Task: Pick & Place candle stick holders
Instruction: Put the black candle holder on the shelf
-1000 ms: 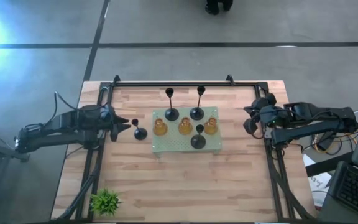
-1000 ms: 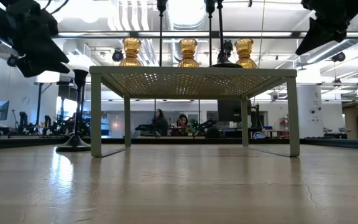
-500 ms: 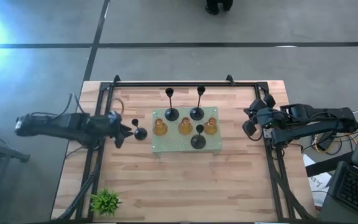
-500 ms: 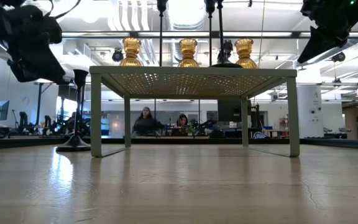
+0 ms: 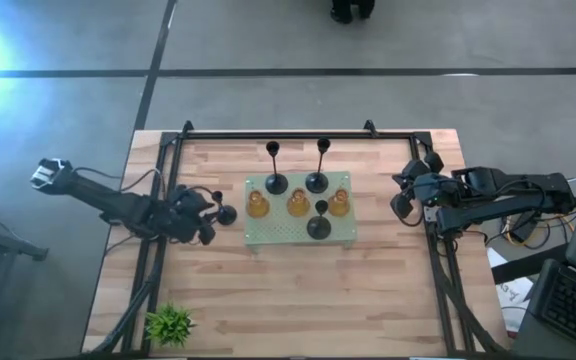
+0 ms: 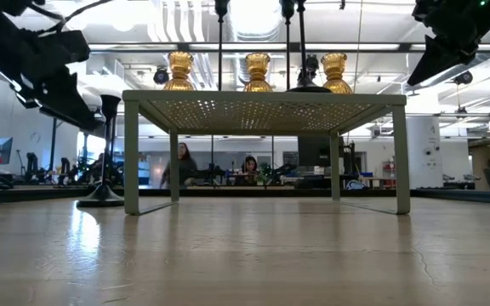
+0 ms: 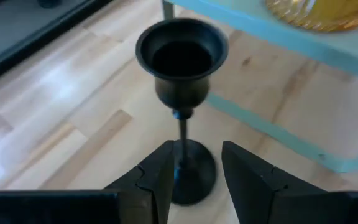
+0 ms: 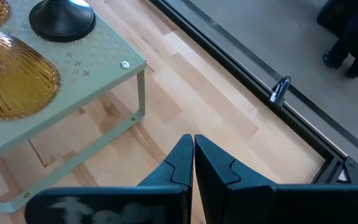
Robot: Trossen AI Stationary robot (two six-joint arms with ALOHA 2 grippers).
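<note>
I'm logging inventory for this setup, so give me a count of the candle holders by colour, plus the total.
Squat amber-orange glass candle holders: 3
Black metal candle holders with round bases and thin stems: 4
Total: 7

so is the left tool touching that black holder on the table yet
Apart. In the left wrist view the left tool is open, its fingers just short of the black holder's thin stem, wood showing in the gaps.

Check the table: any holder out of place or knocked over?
One black holder stands on the table left of the green board, apart from the six on it. It is upright, its stem just ahead of the open left gripper fingers. Nothing is tipped.
</note>
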